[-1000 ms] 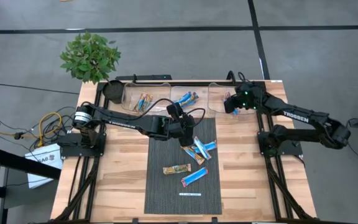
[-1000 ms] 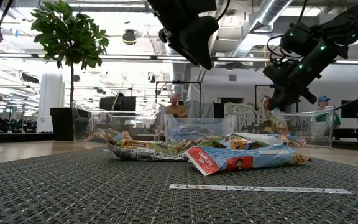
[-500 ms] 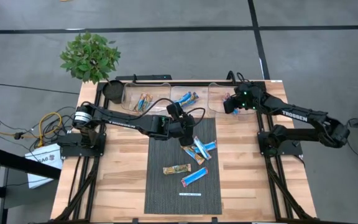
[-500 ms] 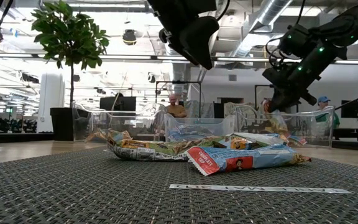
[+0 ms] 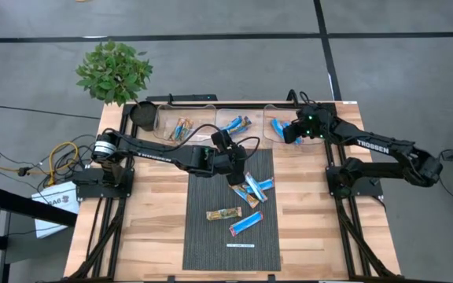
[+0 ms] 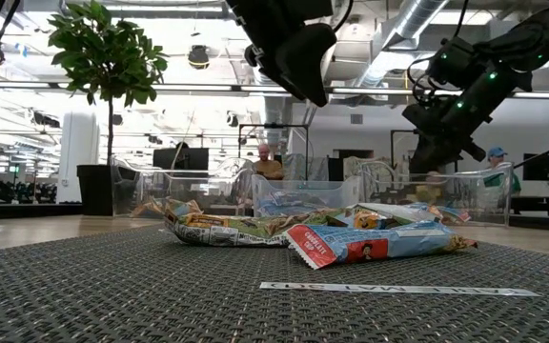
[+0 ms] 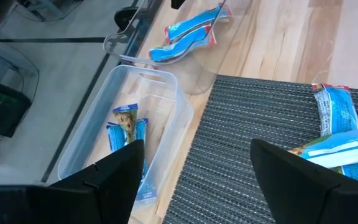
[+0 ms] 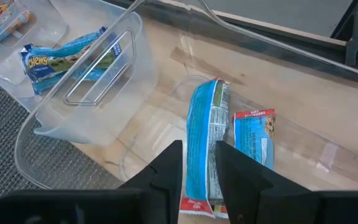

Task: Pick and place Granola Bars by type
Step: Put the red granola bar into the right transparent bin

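Note:
Several granola bars lie on the dark mat: a cluster of blue ones (image 5: 254,189), a tan bar (image 5: 225,213) and a blue-and-red bar (image 5: 245,224). Three clear bins stand along the far edge. My right gripper (image 5: 292,132) hovers open over the right bin (image 5: 272,110). Below it, two blue bars lie flat on the bin floor, one (image 8: 205,140) right under the fingers and one (image 8: 255,140) beside it. My left gripper (image 5: 237,174) hangs open above the mat's far part (image 7: 194,180), holding nothing, near the blue cluster (image 7: 334,112).
The left bin (image 5: 157,118) holds tan-and-blue bars (image 7: 126,124), the middle bin (image 5: 219,118) blue-and-orange ones (image 7: 188,34). A thin white strip (image 5: 241,245) lies on the mat's near end. A potted plant (image 5: 114,71) stands at the far left corner. People show in the room behind.
My right gripper has let go of a blue bar that hung below its fingers; the bar has dropped and now lies in the right bin beside another blue one. The left arm has kept still.

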